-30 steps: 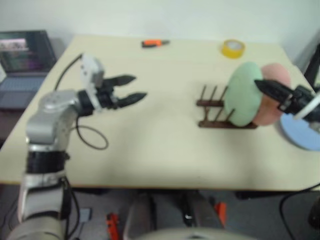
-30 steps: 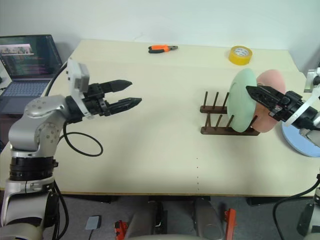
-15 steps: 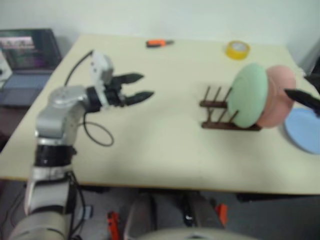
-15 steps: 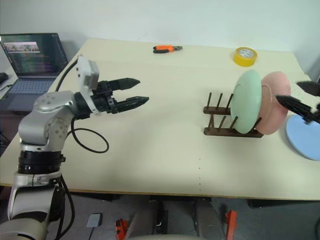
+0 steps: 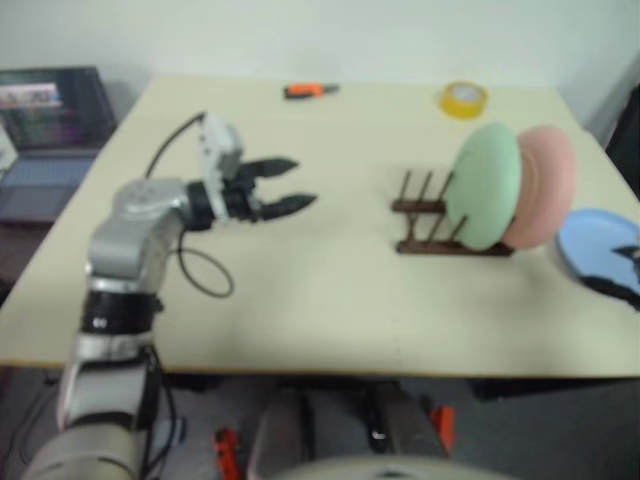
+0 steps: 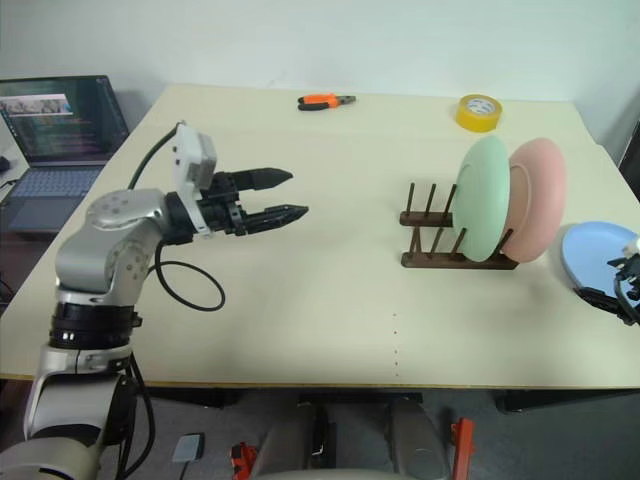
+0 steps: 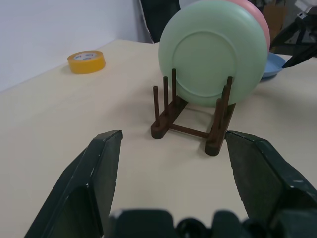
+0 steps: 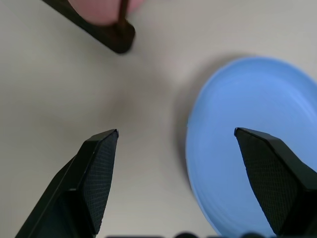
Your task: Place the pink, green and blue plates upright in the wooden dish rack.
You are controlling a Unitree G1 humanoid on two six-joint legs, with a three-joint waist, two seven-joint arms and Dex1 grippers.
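Observation:
The mint green plate (image 6: 483, 198) and the pink plate (image 6: 535, 200) stand upright side by side in the right end of the dark wooden dish rack (image 6: 440, 240). The blue plate (image 6: 598, 258) lies flat on the table to the right of the rack. My right gripper (image 8: 175, 131) hovers open above the table, one finger over the blue plate (image 8: 252, 144) and the other over bare table beside its rim; it shows at the table's right edge (image 6: 618, 290). My left gripper (image 6: 295, 195) is open and empty over the left-middle of the table, pointing at the rack (image 7: 190, 116).
A yellow tape roll (image 6: 478, 110) and orange pliers (image 6: 325, 100) lie along the far edge of the table. A laptop (image 6: 60, 130) sits beyond the table's left side. A black cable (image 6: 190, 290) loops under my left arm. The rack's left slots hold nothing.
My right gripper has drawn away from the pink plate, going right and down to the blue plate. Both upright plates stay in the rack. The left arm has moved a little to the right, towards the rack.

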